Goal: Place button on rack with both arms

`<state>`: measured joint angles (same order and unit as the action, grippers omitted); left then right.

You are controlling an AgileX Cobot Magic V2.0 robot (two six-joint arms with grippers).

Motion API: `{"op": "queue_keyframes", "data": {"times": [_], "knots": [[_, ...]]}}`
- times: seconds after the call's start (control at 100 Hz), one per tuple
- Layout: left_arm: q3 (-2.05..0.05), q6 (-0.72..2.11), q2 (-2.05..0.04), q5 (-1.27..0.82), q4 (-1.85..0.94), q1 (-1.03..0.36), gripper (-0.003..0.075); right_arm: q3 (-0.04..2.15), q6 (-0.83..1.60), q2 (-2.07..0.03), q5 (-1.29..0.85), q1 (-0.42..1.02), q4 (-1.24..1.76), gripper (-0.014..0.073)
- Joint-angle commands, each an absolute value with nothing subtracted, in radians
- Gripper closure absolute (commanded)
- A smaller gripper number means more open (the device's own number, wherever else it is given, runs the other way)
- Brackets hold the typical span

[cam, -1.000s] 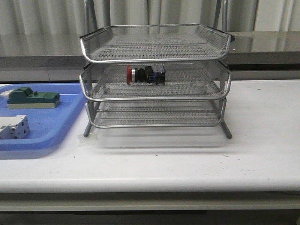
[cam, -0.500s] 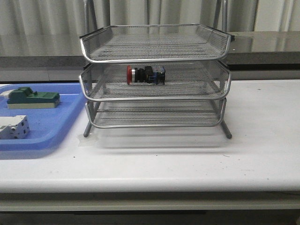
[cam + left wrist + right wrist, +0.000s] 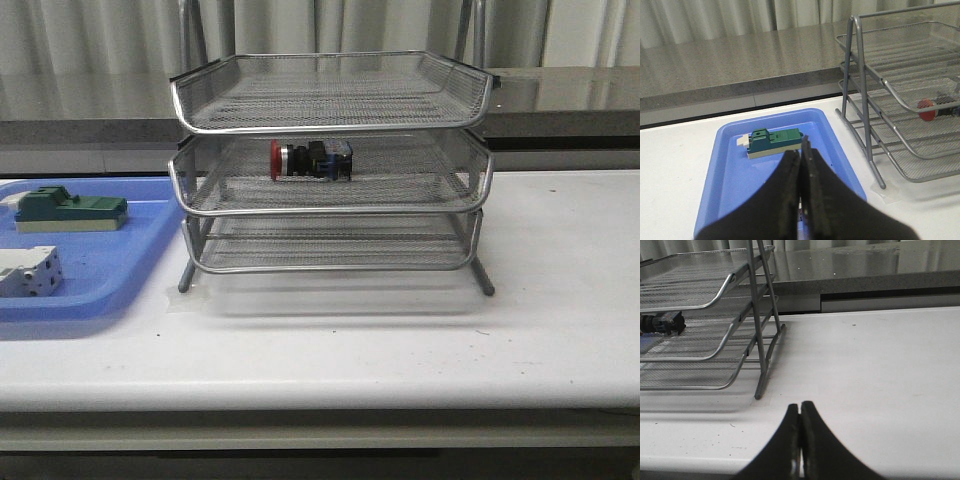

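Note:
The button, red cap, black body and blue rear block, lies on its side in the middle tray of the silver wire-mesh rack. It also shows in the left wrist view and in the right wrist view. My left gripper is shut and empty above the blue tray, left of the rack. My right gripper is shut and empty over the white table, right of the rack. Neither arm shows in the front view.
A flat blue plastic tray lies left of the rack and holds a green rectangular block and a white terminal block. The green block also shows in the left wrist view. A grey counter runs behind the white table.

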<state>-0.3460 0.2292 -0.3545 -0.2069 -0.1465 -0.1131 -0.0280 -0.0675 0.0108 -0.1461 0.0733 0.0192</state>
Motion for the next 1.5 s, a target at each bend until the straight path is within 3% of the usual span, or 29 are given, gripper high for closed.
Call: {"op": "queue_keyframes", "data": {"times": [0.0, 1.49], "knots": [[-0.373, 0.219, -0.361, -0.118, -0.158, -0.111, 0.0740, -0.010, -0.070, 0.031, -0.048, 0.065, 0.009, 0.0654], [-0.371, 0.209, -0.316, -0.117, -0.148, -0.111, 0.0740, -0.010, -0.070, 0.031, -0.046, 0.065, 0.011, 0.0654]]}}
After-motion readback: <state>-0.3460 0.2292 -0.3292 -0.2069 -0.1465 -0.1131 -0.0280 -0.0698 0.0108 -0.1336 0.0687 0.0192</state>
